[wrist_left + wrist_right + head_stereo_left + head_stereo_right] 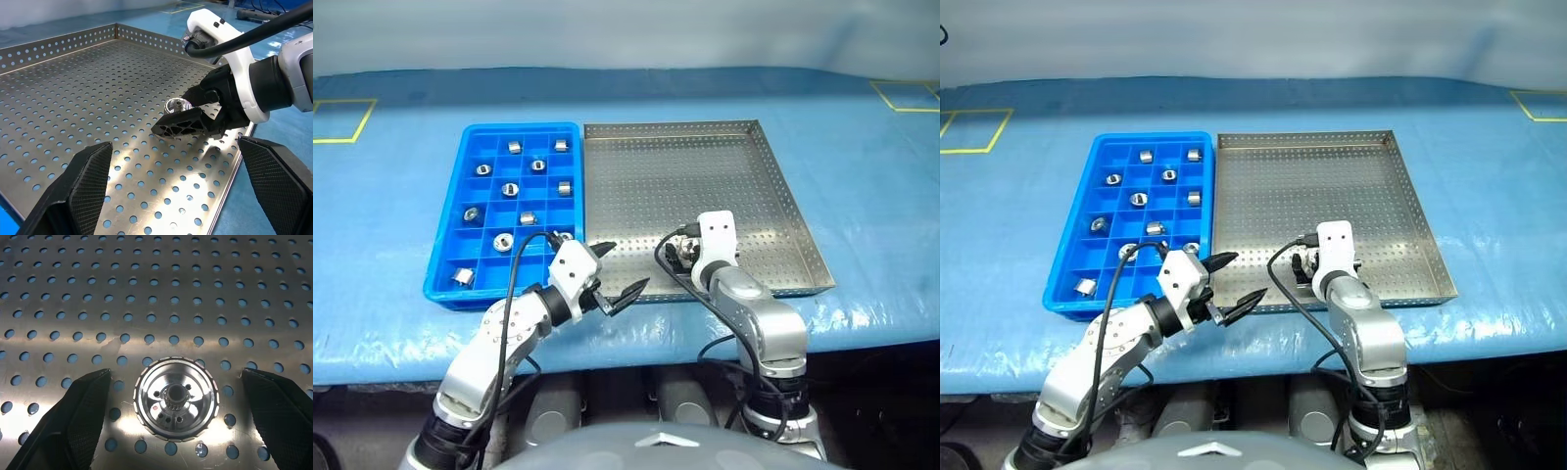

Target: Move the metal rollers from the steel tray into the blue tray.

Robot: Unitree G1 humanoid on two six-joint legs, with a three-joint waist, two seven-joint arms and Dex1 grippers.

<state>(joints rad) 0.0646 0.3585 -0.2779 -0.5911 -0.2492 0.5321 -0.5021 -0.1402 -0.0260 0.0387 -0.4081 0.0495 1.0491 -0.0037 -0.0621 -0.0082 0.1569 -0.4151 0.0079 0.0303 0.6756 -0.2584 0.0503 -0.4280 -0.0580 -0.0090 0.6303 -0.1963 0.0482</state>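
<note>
blue tray (pixel 450 235): left on the bench (pixel 862 176), touching the steel tray; eleven metal rollers (pixel 509 189) in its compartments.
left gripper (pixel 619 273): fingers spread wide, empty, over the steel tray's near left corner.
steel tray (pixel 705 166): right of the blue tray.
last roller (pixel 176 398): on the perforated floor, near edge.
right gripper (pixel 193 108): fingers apart on either side of that roller, not gripping.

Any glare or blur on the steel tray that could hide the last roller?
Right wrist view: bright glare patches on the steel tray floor, yet the roller stands sharp between the right tool's open fingers. Left wrist view: reflections streak the floor near the roller; the left tool's fingers look soft up close. Head views: glare across the near part of the steel tray floor.
</note>
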